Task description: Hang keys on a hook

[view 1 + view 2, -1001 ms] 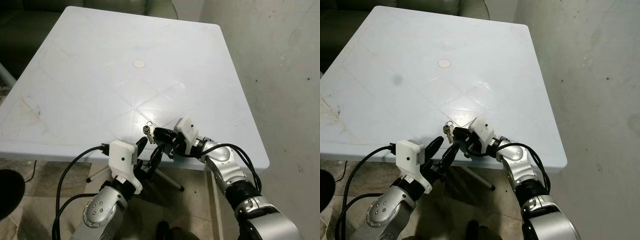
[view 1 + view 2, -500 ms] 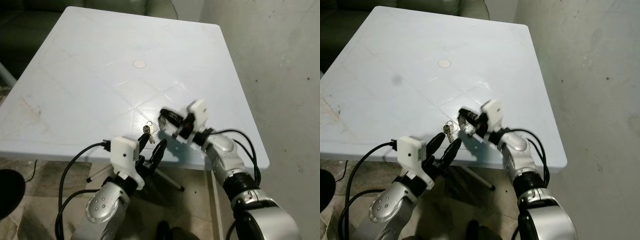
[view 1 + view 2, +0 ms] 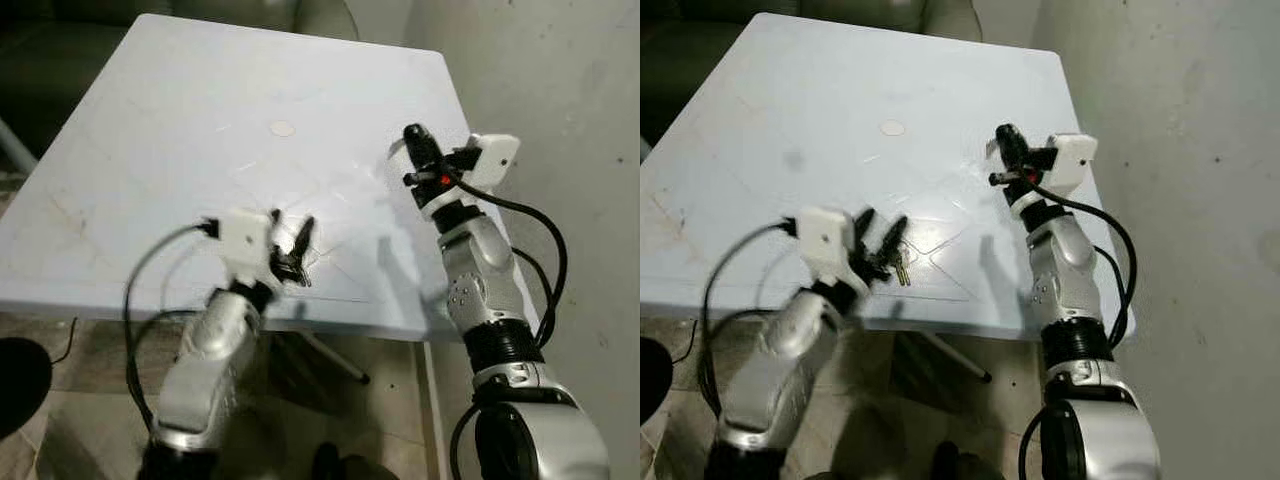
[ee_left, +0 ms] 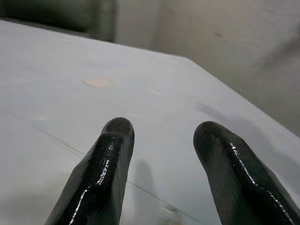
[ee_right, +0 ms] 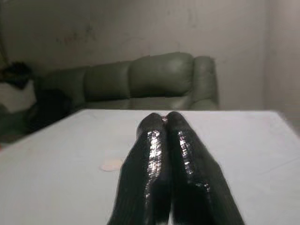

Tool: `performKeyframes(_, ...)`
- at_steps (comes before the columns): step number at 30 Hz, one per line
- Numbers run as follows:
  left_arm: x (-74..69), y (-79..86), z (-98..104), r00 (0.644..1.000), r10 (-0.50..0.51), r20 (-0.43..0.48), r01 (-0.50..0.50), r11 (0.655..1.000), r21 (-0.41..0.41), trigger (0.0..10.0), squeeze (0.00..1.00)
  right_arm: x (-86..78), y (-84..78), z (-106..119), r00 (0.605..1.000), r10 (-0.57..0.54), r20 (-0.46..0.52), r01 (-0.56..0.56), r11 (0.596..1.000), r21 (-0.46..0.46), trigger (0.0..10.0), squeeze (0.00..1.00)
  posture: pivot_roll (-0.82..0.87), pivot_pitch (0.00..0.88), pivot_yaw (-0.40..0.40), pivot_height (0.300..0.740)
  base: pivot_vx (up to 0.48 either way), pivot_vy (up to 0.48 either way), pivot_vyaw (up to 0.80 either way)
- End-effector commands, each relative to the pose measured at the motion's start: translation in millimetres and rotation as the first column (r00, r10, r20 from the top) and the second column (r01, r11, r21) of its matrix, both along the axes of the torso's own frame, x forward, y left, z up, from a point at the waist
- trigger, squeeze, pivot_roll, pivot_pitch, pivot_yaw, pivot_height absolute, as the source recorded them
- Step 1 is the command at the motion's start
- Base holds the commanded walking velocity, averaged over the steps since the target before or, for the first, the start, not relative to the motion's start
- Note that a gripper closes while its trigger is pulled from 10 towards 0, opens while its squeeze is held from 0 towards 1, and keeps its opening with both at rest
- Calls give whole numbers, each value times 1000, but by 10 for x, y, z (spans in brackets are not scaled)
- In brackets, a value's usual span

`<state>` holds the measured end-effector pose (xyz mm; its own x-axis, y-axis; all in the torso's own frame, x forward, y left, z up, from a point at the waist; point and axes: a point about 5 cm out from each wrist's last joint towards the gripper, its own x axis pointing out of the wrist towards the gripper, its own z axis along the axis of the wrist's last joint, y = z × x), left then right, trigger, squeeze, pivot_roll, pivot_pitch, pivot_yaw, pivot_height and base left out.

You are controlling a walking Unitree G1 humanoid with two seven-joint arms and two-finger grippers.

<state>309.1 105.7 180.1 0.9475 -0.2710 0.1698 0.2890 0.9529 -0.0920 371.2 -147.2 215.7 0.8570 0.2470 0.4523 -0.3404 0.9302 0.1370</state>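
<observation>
A small bunch of keys (image 3: 900, 271) lies on the white table (image 3: 180, 110) close to its near edge. My left gripper (image 3: 292, 221) hovers low over the table, open, its fingertips pointing past the keys; the keys lie under the roots of the fingers. In the left wrist view the two black fingers (image 4: 105, 164) stand apart, with a small glint low between them. My right gripper (image 3: 412, 136) is raised above the table's right side, shut on a small thin object; its fingers (image 5: 159, 154) press together in the right wrist view.
A round cap (image 3: 283, 128) marks the table's middle. A dark green sofa (image 5: 140, 79) stands behind the table's far edge. A bare concrete wall (image 3: 560, 90) runs along the right. Under the table are tiled floor and a table leg (image 3: 335, 358).
My right gripper left the keys, rose and swung back to the right, shutting. My left gripper came forward over the keys. The keys stayed on the table.
</observation>
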Motion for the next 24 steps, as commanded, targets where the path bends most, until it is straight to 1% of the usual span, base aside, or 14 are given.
performKeyframes(1, 63, 127, -2, 998, 59, 0, -59, 998, -7, 10000, 0, -57, -89, -22, 997, -71, 5, 71, 997, -30, 10000, 0, 60, 111, -73, 740, 0, 0, 0)
performKeyframes(4, 113, 265, 16, 997, 78, 11, -78, 997, 1, 10000, 0, -155, -169, -94, 988, -152, -5, 151, 985, -86, 10000, 0, 47, 103, -67, 740, 0, 0, 0)
performKeyframes(5, 123, 314, 3, 996, 85, 8, -85, 996, 6, 10000, 0, -198, -194, -124, 984, -178, -14, 176, 981, -86, 10000, 0, 38, 100, -65, 740, 0, 0, 0)
performKeyframes(6, 123, 314, 3, 996, 85, 8, -85, 996, 6, 10000, 0, -198, -194, -124, 984, -178, -14, 176, 981, -86, 10000, 0, 38, 100, -65, 740, 0, 0, 0)
performKeyframes(8, 102, 492, -93, 992, 127, -12, -127, 991, 30, 10000, 0, -385, -234, -285, 967, -245, -64, 238, 966, -107, 10000, 0, 21, 87, -58, 740, 0, 0, 0)
performKeyframes(10, 83, 547, -135, 990, 140, -16, -139, 990, 31, 10000, 0, -457, -256, -354, 951, -295, -86, 284, 951, -123, 10000, 0, 14, 84, -57, 740, 0, 0, 0)
performKeyframes(12, 58, 592, -153, 989, 147, -13, -147, 989, 16, 10000, 0, -499, -245, -415, 948, -294, -124, 279, 952, -124, 10000, 0, 10, 81, -54, 740, 0, 0, 0)
performKeyframes(14, 41, 647, -192, 986, 165, -37, -165, 986, 1, 10000, 0, -545, -217, -456, 952, -273, -139, 254, 957, -140, 10000, 0, 8, 78, -51, 740, 0, 0, 0)
performKeyframes(16, 34, 694, -219, 983, 177, -47, -178, 984, -18, 10000, 0, -583, -222, -465, 944, -307, -124, 283, 942, -181, 10000, 0, 5, 71, -48, 740, 0, 0, 0)
performKeyframes(17, 25, 726, -231, 983, 180, -47, -181, 983, -19, 10000, 0, -611, -234, -470, 935, -335, -114, 307, 928, -211, 10000, 0, 5, 71, -48, 740, 0, 0, 0)
performKeyframes(19, 21, 758, -260, 979, 197, -48, -198, 980, -5, 10000, 0, -637, -245, -508, 933, -334, -131, 302, 929, -214, 10000, 0, 4, 65, -44, 740, 0, 0, 0)
performKeyframes(21, 22, 770, -271, 978, 199, -54, -200, 980, -18, 10000, 0, -645, -245, -520, 932, -337, -131, 303, 926, -226, 10000, 0, 4, 65, -44, 740, 0, 0, 0)
performKeyframes(23, 38, 809, -273, 975, 216, -58, -218, 976, -23, 10000, 0, -674, -214, -542, 940, -305, -151, 270, 938, -218, 10000, 0, 5, 61, -43, 740, 0, 0, 0)
performKeyframes(24, 38, 809, -273, 975, 216, -58, -218, 976, -23, 10000, 0, -674, -214, -542, 940, -305, -151, 270, 938, -218, 10000, 0, 5, 61, -43, 740, 0, 0, 0)
